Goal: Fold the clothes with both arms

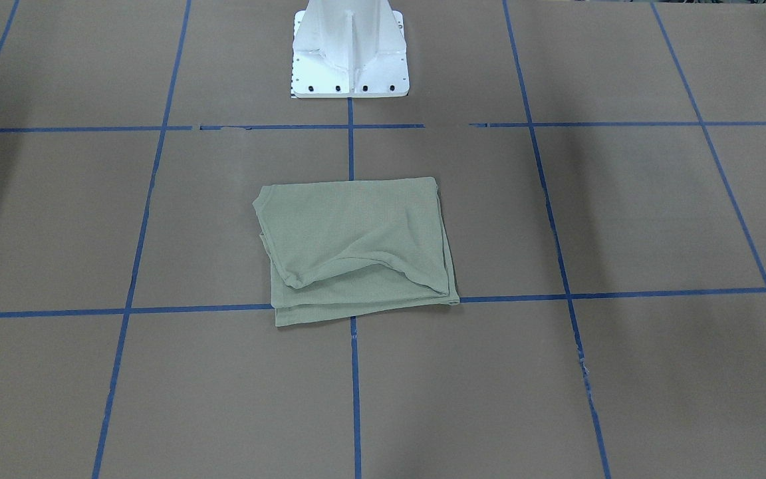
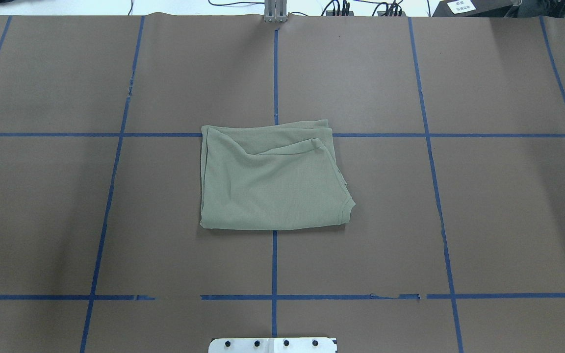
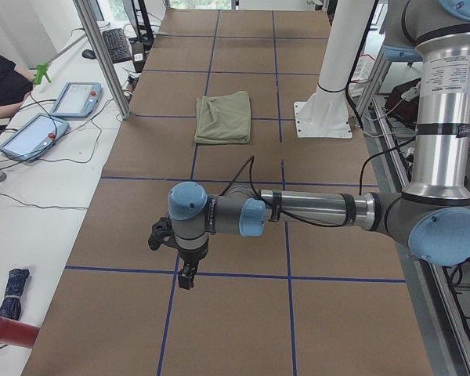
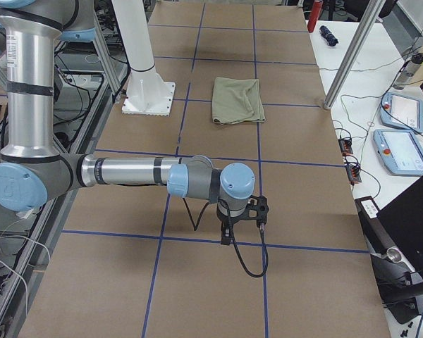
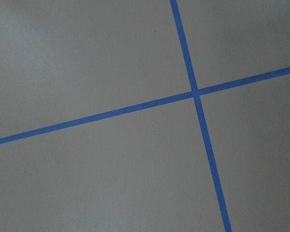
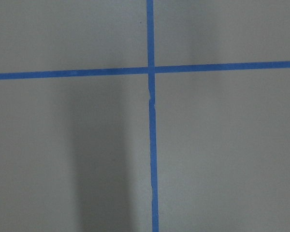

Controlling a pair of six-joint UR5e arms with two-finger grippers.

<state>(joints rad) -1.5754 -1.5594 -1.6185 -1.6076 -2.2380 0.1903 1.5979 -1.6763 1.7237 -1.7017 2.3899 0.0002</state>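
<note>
You see the shirt (image 2: 272, 179) lying as a compact folded rectangle in the middle of the table (image 2: 483, 220), near the pedestal (image 1: 350, 60). Folding looks essentially done; only its far edge sits rumpled. The left gripper (image 3: 186, 277) and right gripper (image 4: 225, 234) hover well apart from it, with open room all round; you cannot tell their opening

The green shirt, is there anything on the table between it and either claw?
Nothing visible. Only brown paper with blue tape lines lies between the shirt and the left claw or the right claw.
</note>
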